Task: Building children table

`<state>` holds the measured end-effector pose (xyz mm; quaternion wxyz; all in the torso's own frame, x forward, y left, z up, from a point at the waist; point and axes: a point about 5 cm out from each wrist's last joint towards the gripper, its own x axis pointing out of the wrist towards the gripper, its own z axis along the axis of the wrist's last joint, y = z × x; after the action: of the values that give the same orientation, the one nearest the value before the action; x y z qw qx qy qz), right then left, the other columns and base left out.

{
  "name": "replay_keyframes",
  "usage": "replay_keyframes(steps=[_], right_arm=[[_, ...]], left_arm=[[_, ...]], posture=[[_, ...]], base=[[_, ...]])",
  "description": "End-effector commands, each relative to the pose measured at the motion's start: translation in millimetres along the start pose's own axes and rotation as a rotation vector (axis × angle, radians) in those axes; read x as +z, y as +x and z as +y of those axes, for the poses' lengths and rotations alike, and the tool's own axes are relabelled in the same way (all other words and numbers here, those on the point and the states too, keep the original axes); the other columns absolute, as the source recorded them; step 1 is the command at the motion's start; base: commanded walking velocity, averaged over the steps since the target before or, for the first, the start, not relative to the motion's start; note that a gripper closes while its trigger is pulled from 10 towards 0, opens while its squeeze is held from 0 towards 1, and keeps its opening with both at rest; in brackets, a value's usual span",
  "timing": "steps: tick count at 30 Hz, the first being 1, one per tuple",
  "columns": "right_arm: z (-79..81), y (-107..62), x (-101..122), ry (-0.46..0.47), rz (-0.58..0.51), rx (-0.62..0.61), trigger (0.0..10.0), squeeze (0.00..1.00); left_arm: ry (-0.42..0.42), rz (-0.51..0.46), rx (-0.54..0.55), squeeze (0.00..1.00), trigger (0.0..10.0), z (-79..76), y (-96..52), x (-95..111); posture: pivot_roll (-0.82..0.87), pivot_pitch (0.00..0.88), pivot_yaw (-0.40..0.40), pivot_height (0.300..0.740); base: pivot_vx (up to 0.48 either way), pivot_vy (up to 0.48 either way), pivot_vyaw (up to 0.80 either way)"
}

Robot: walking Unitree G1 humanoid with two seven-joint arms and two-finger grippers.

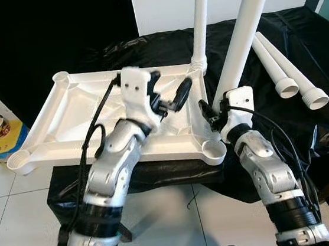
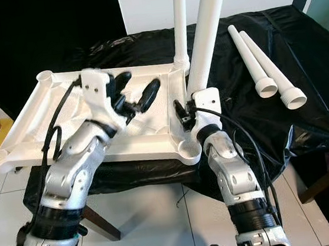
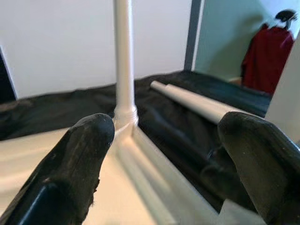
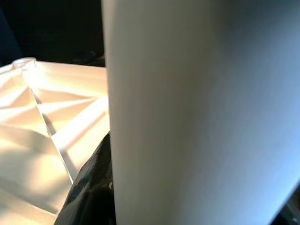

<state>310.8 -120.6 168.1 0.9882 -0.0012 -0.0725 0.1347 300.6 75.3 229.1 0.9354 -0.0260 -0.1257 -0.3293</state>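
Legs: 1 fitted (image 1: 200, 18), 2 loose (image 1: 290, 76) | right pincer (image 1: 214, 114) clamps 1 (image 1: 243, 31) | left pincer (image 1: 169, 90) apart

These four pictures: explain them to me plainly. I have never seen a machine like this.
This is a humanoid robot building a child's table. The two wide pictures come from cameras in its head, looking down at its silver arms. The other two come from cameras on its wrists, looking along each claw's black fingers.

On a black cloth lies the white tabletop, upside down. One leg already stands in the far right corner socket. Two spare legs lie on the cloth to the right.

The right claw grips a third leg, held upright by the near right corner. The left claw hovers open above the tabletop, holding nothing.
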Motion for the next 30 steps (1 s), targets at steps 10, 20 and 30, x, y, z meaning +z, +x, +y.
replay_keyframes(steps=[10, 20, 30], right_arm=[[6.7, -4.6, 4, -0.038, -0.047, 0.005, 10.0, 0.00], [8.8, -11.5, 0, -0.054, -0.037, 0.025, 10.0, 0.00], [17.1, -19.1, -7, -0.073, -0.025, 0.072, 10.0, 0.00]], left_arm=[[0.080, 0.032, -0.126, 0.00, 10.0, -12.9, -22.8, -15], [0.084, 0.123, -0.248, 0.00, 10.0, -22.3, -41.1, -30], [0.107, 0.231, -0.355, 0.00, 10.0, -32.0, -53.8, -44]], posture=[[-0.04, 0.076, 0.006, 0.740], [-0.03, 0.068, -0.003, 0.740], [-0.03, 0.059, -0.005, 0.740]], base=[[0.000, 0.000, 0.00], [0.000, 0.000, 0.00], [0.000, 0.000, 0.00]])
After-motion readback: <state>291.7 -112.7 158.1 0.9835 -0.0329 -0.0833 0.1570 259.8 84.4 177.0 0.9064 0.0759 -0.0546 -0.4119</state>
